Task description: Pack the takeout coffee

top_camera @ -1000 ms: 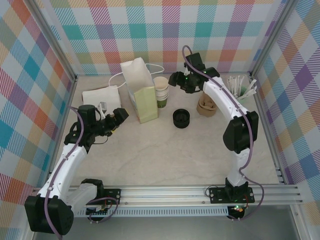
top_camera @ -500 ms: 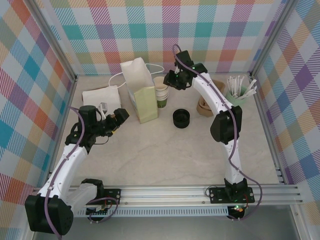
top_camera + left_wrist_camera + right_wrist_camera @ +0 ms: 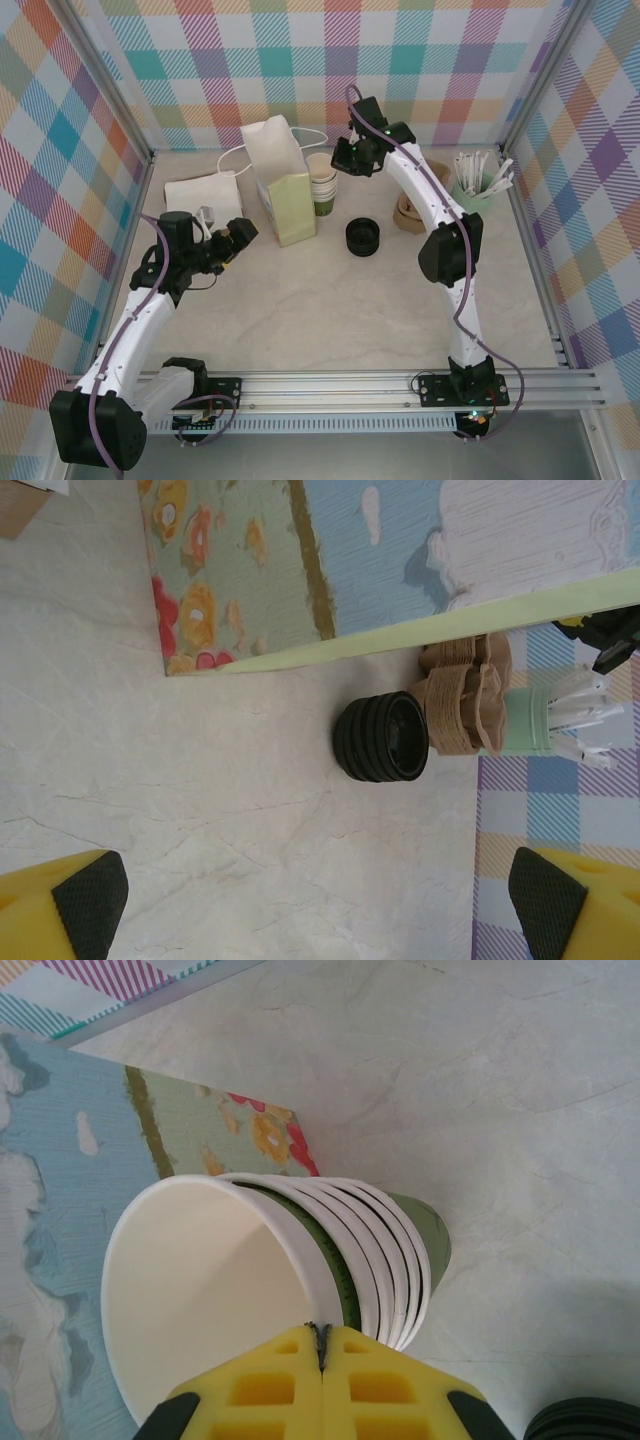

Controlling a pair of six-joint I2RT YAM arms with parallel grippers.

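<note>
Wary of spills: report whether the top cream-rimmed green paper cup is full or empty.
Empty: the top cream-rimmed green paper cup shows bare cream walls inside.

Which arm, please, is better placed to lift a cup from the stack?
Right. The right claw is closed on the top cup's rim; the left claw hangs open left of the bag.

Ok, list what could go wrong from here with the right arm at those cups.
1. The right gripper looks pinched on the thin rim of the top cup. Its paper wall could crush or slip out.
2. That cup sits nested in the stack of cups, so several may lift together or the stack may topple.
3. The stack stands right beside the paper bag. A sideways pull might knock the bag over.
</note>
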